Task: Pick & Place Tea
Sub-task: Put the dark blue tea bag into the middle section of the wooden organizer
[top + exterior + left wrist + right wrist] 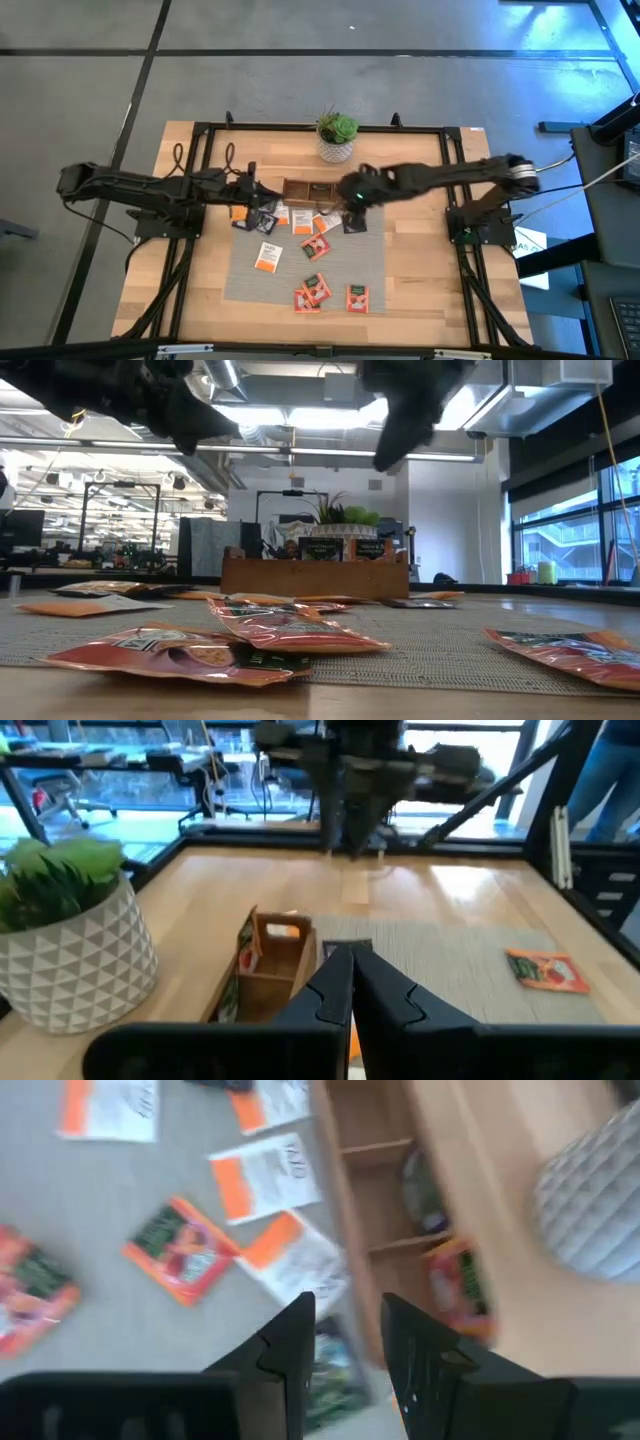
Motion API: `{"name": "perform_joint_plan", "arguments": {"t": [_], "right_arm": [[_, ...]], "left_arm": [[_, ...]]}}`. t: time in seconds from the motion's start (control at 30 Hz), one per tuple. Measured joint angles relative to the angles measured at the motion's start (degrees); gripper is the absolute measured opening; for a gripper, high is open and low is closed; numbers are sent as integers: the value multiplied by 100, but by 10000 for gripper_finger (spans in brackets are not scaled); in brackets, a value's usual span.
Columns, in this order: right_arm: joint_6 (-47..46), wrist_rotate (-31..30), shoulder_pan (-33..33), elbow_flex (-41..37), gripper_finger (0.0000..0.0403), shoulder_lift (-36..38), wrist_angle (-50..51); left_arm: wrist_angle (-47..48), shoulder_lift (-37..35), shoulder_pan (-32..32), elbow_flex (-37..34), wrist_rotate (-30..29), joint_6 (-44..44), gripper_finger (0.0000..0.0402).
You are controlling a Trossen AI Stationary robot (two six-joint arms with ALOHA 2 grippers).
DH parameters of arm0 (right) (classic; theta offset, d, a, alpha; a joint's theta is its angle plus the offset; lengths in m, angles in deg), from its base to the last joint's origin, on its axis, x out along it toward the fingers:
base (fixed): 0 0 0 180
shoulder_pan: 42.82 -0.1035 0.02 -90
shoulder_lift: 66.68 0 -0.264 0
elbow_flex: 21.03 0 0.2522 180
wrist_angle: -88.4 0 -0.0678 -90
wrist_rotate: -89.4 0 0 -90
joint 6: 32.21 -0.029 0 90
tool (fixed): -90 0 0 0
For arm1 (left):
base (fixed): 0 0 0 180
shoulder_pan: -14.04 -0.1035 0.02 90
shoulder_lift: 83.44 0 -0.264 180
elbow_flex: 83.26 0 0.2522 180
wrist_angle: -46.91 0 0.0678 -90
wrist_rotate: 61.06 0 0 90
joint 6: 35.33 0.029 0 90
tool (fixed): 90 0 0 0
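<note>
Open-plan lab behind; wooden bench (420, 270) carries grey mat (245, 280). Left gripper (350, 982) sits just left of the tray (310, 189), jaws pinched together, nothing visible between. Tea packets (266, 257) scattered on mat near tray, some already inside. Right gripper (348, 1342) hovers by tray's right end, jaws narrowly parted, empty. Tray contents blurred; I can't count them.

I work in an open-plan office or lab: exposed ceiling ducts (262, 435) and strip lights overhead, rows of desks with monitors (22, 527) behind my wooden table (425, 270), tall windows (560, 530), grey concrete floor (300, 85).
</note>
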Motion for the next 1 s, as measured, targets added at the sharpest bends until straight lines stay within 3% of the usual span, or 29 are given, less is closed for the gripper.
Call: {"name": "perform_joint_plan", "arguments": {"t": [0.2,0.43,0.67,0.87,1.0], "right_arm": [[-1974,4,-365,-1578,119,760,-1128],[-3451,46,-441,-2891,119,847,-2034],[-3890,160,-437,-3554,128,845,-2792],[-4154,155,-434,-3647,170,845,-2934],[-3860,94,-435,-3647,194,845,-3167]], "left_arm": [[-281,1199,206,517,-71,96,2],[-265,3223,489,1575,-278,258,2],[-213,4773,512,2560,-158,404,2],[-234,5742,528,3278,-184,404,2],[-241,6182,528,3608,-191,398,3]]}}
